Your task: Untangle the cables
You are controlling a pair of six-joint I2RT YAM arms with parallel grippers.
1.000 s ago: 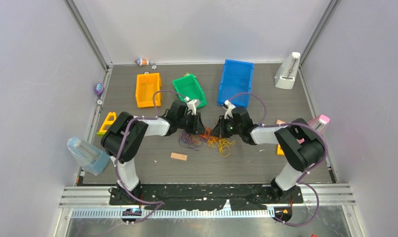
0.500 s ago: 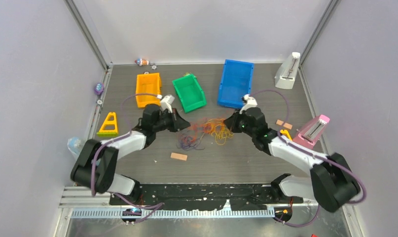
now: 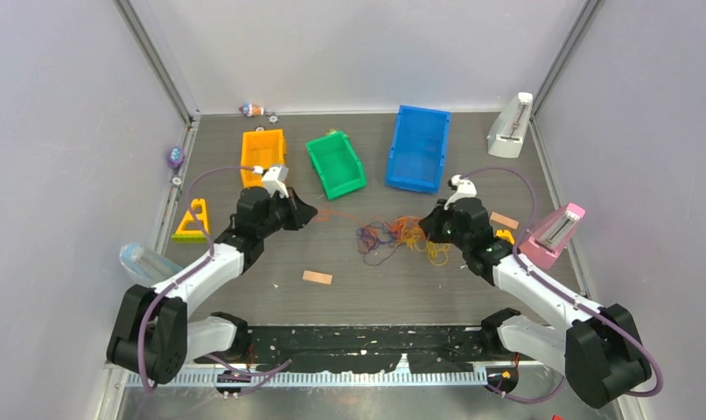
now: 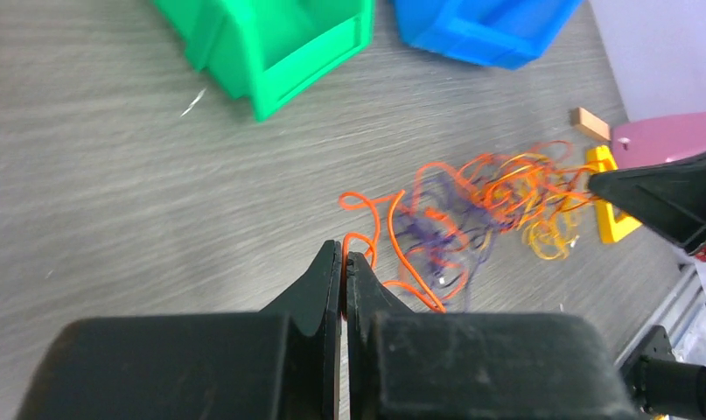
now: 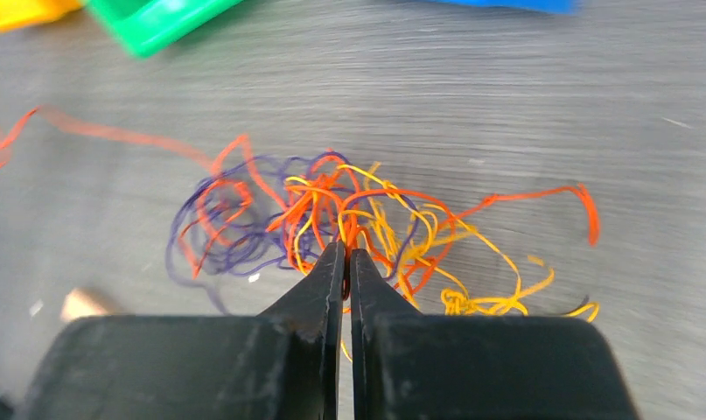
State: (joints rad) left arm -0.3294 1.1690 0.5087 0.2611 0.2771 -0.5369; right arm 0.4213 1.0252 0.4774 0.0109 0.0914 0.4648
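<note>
A tangle of thin orange, purple and yellow cables [image 3: 400, 238] lies on the grey table, right of centre. My left gripper [image 3: 304, 213] is shut on one end of an orange cable [image 4: 393, 249], which runs from the jaws right to the tangle [image 4: 480, 206]. My right gripper [image 3: 426, 229] is shut on orange strands at the tangle's right side [image 5: 346, 229]. In the right wrist view purple loops [image 5: 213, 232] spread left and yellow loops [image 5: 476, 271] spread right. The orange strand [image 5: 113, 133] trails off to the upper left.
An orange bin [image 3: 263, 158], a green bin [image 3: 335, 164] and a blue bin [image 3: 417, 147] stand behind. A white metronome [image 3: 511, 127] is at the back right and a pink one [image 3: 555, 229] at the right. A wooden block [image 3: 317, 277] lies in front. A yellow triangle [image 3: 192, 220] is at the left.
Both arms have drawn apart, the left gripper to the left and the right gripper to the right. The tangle has shifted right and an orange strand has been pulled out leftward.
</note>
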